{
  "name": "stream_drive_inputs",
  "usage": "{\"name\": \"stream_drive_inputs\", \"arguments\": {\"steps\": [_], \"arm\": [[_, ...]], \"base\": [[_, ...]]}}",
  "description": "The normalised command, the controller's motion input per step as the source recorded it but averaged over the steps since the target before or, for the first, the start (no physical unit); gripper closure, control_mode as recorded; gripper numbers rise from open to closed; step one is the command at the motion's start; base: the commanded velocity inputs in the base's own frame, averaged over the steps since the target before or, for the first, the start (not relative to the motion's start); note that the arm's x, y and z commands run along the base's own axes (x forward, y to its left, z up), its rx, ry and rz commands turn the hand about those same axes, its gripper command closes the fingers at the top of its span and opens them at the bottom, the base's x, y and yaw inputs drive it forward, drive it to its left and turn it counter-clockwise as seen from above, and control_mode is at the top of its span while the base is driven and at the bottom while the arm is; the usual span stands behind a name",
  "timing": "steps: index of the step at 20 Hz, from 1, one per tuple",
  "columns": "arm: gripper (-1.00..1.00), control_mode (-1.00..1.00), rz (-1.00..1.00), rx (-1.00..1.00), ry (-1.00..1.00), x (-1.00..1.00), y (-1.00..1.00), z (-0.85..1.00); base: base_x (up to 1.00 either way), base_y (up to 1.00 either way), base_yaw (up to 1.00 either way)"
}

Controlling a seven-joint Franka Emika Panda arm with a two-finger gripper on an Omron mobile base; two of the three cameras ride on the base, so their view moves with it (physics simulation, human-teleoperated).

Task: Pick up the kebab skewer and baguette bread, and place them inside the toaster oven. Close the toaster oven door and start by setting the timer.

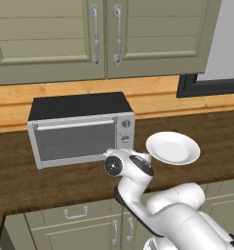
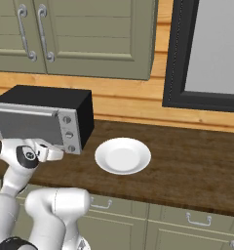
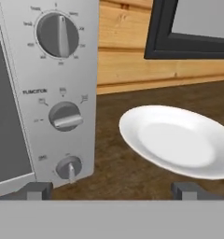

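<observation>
Pincer (image 3: 111,190) jaws stand spread wide with nothing between them, the two dark fingertips (image 3: 39,190) rising at about 7 and 5 o'clock along the bottom of the hand view, the left one just below the oven's front corner. Straight ahead of the hand lies dark wooden counter (image 3: 114,168). At 9 to 11 o'clock in that view stands the toaster oven (image 3: 62,93), its silver knob column facing the camera: a large top knob (image 3: 58,35) with its pointer upright, a middle knob (image 3: 65,115) under the word FUNCTION, and a small bottom knob (image 3: 69,167). The toaster oven door (image 1: 75,139) is closed, its grey glass panel flush with the frame and the bar handle (image 1: 75,125) running along its top edge. A white plate (image 3: 179,140) sits at 3 o'clock from the knob column, near the oven but apart from it, and its surface is bare. From the left base view the plate (image 1: 173,148) lies at 3 o'clock of the oven (image 1: 80,128), with the arm's white wrist (image 1: 128,166) low in front of the oven's right-hand end. Kebab skewer and baguette bread cannot be made out anywhere on the counter or plate; whether they are inside behind the glass cannot be told.
</observation>
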Motion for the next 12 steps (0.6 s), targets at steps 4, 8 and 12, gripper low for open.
{"name": "stream_drive_inputs", "arguments": {"steps": [4,8,12], "arm": [[-1.00,-1.00,0.00,0.02,0.10,0.08,-0.50,-0.06],[-1.00,-1.00,0.04,0.04,0.15,0.00,-0.27,0.00],[-1.00,-1.00,0.12,0.03,0.18,0.00,-0.03,-0.06]], "base": [[0.00,0.00,0.00],[0.00,0.00,0.00],[0.00,0.00,0.00]]}}
